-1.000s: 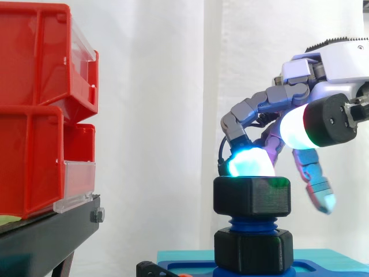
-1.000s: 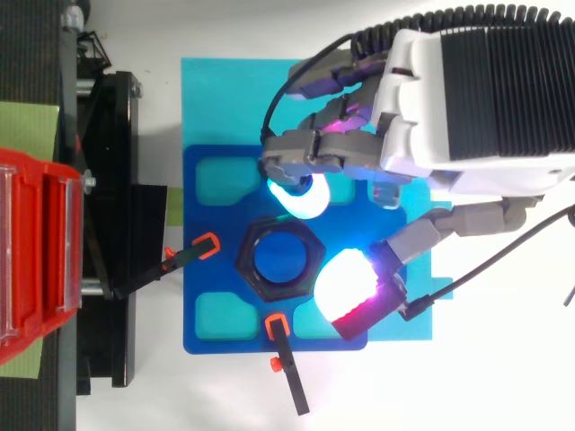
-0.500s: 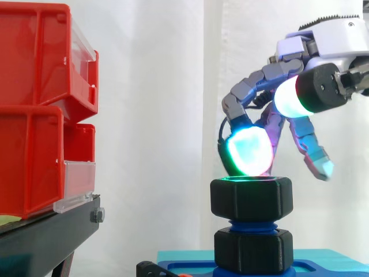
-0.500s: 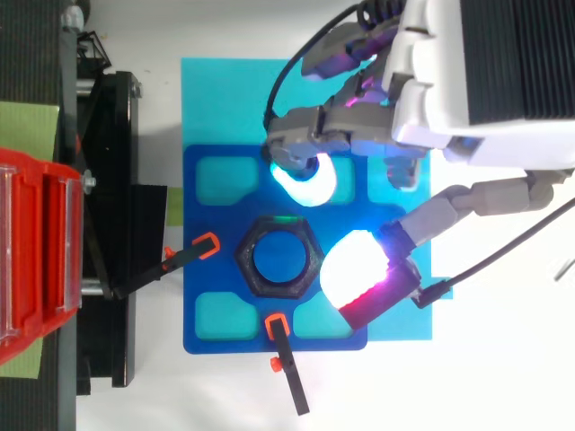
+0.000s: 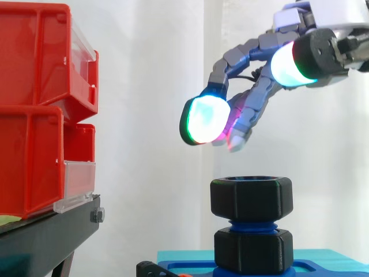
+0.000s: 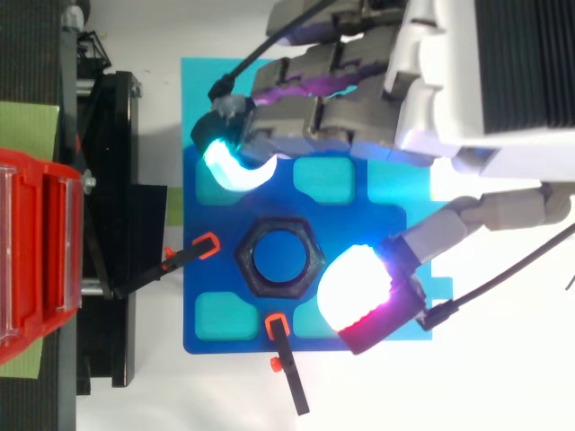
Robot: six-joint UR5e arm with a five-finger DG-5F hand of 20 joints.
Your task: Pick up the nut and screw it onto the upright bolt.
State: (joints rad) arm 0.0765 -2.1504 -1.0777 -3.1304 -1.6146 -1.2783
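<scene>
**Robot hand lifts clear of the nut**

Robot hand (image 5: pixel 258 95) had risen since a second earlier, when one glowing pad rested on the nut's top. It now hung well above, fingers spread and loosely bent, holding nothing. From above, its pads (image 6: pixel 358 292) stood apart to either side of the nut and no longer touched it.

Red bins (image 5: pixel 34 115) stood to the left. The blue plate (image 6: pixel 234 343) lay under the work.

The nut (image 5: pixel 251 199) sat on the upright bolt (image 5: pixel 251 222), level, with a short band of blue thread bare between it and the black collar (image 5: pixel 251 251) below. I judged the release to be either a reset for another twist or the end of the screwing.

The palm ran off the frame edge. The nut hid the thread inside it, so how far it had engaged could not be told.
</scene>
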